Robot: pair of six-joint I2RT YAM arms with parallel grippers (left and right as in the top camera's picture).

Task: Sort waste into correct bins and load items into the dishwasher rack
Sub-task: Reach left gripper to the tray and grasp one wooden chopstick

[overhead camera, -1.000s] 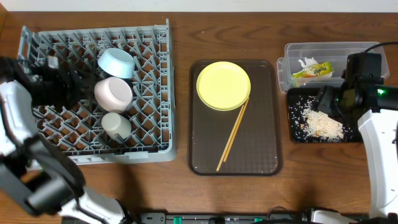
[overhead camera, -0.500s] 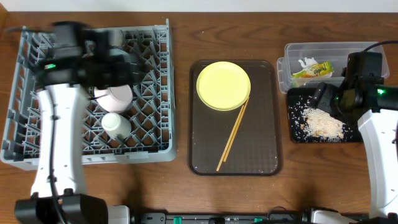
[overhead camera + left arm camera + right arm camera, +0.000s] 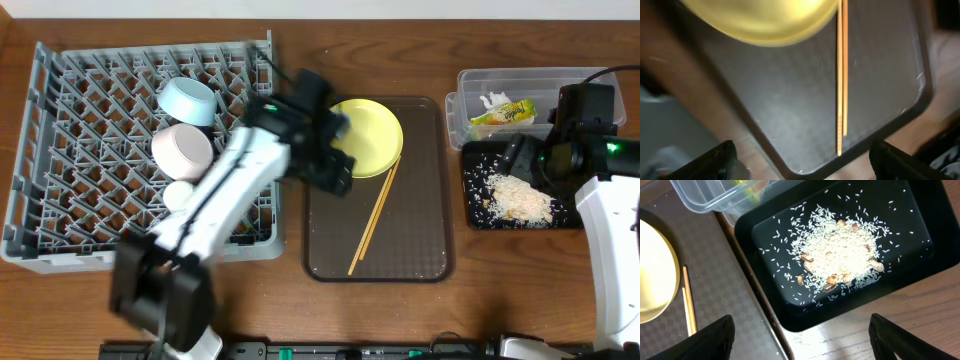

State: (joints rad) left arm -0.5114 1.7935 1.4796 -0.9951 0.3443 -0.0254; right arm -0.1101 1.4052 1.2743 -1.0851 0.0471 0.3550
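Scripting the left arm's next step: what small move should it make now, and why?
Probably lower the open left end effector onto the thin wooden chopsticks and close: it hangs above the flat brown serving tray, where they lie next to the round yellow plate, both outside the grey pegged dishwasher rack.

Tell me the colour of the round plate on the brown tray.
Yellow; the round plate shows best in the overhead view.

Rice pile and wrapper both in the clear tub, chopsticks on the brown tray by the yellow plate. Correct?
Not quite. The rice pile lies in the black tub, as the right wrist view shows. The wrapper is in the clear tub, and the chopsticks do lie on the brown tray by the yellow plate.
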